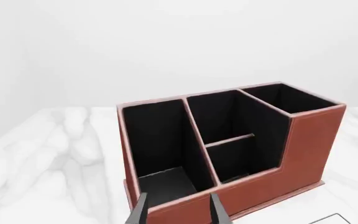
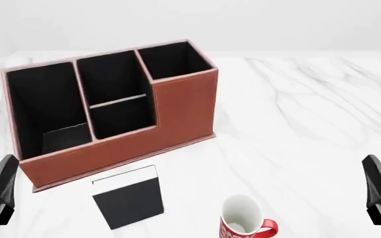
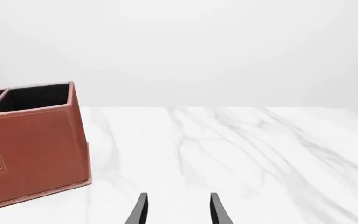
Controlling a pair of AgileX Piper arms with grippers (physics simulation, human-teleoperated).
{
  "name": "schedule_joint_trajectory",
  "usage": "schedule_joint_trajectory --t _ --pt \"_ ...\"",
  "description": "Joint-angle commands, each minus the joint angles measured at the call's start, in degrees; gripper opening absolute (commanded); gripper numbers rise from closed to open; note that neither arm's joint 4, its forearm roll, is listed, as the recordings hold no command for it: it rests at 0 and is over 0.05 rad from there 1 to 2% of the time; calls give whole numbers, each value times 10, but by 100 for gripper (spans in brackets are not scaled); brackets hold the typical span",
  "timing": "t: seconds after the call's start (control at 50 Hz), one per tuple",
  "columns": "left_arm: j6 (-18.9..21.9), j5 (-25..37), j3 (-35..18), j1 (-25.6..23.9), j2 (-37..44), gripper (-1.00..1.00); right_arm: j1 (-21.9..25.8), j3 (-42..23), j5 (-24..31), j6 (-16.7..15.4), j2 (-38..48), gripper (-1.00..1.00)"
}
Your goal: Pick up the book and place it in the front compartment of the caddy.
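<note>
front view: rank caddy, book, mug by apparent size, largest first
1. caddy, by far the largest.
2. book, standing upright just in front of the caddy.
3. mug, smallest as seen, though the frame's lower edge cuts it off, so its full extent is unsure.

Simulated desk setting; white marble table (image 2: pixel 296 114), blank pale backdrop, leather caddy (image 2: pixel 184 109)

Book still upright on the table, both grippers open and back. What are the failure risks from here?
1. The book is thin and stands upright on the table, so fingers may slip off its edge instead of gripping it.
2. The mug stands just beside the book; a right gripper approach could knock it.
3. The front compartment sits beside a larger pocket in the caddy; the book could drop there.
</note>
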Motion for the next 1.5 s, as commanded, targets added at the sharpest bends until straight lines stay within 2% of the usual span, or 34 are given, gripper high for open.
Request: schedule_joint_trajectory --t 0.02,0.32,0.5,0.88,0.92,0.96,0.98,1.0,1.02,1.04,1.08,1.12,1.14,1.18,1.2,1.22,1.26,1.3,1.38,1.46,1.5 --pt "0 -3 -1 -1 4 100 0 -2 -1 0 3 100" --pt "0 -3 -1 -1 3 100 0 -2 -1 0 3 100" --pt "17 -6 0 2 9 100 0 -2 -1 0 3 100" --pt "12 -4 0 1 16 100 0 -2 -1 0 3 100" --pt "-5 -4 -5 -4 26 100 0 -2 -1 0 3 100" --pt "17 9 -18 -7 22 100 0 -2 -1 0 3 100" --pt "11 40 -43 -5 10 100 0 -2 -1 0 3 100" --pt "11 45 -43 -5 6 100 0 -2 -1 0 3 100" --pt "-6 71 -79 -23 15 100 0 -2 -1 0 3 100" --pt "13 83 -97 -21 26 100 0 -2 -1 0 3 100" --pt "5 94 -127 -51 55 100 0 -2 -1 0 3 100" --pt "6 92 -139 -60 82 100 0 -2 -1 0 3 100" --pt "20 113 -165 -88 109 100 0 -2 -1 0 3 100" --pt "12 142 -199 -98 101 100 0 -2 -1 0 3 100" --pt "12 142 -199 -98 101 100 0 -2 -1 0 3 100" --pt "20 156 -227 -97 117 100 0 -2 -1 0 3 100" --pt "23 162 -241 -98 128 100 0 -2 -1 0 3 100" --pt "50 166 -254 -95 137 100 0 -2 -1 0 3 100" --pt "69 183 -280 -102 164 100 0 -2 -1 0 3 100" --pt "121 201 -294 -126 174 100 0 -2 -1 0 3 100" --pt "124 212 -303 -146 188 100 0 -2 -1 0 3 100"
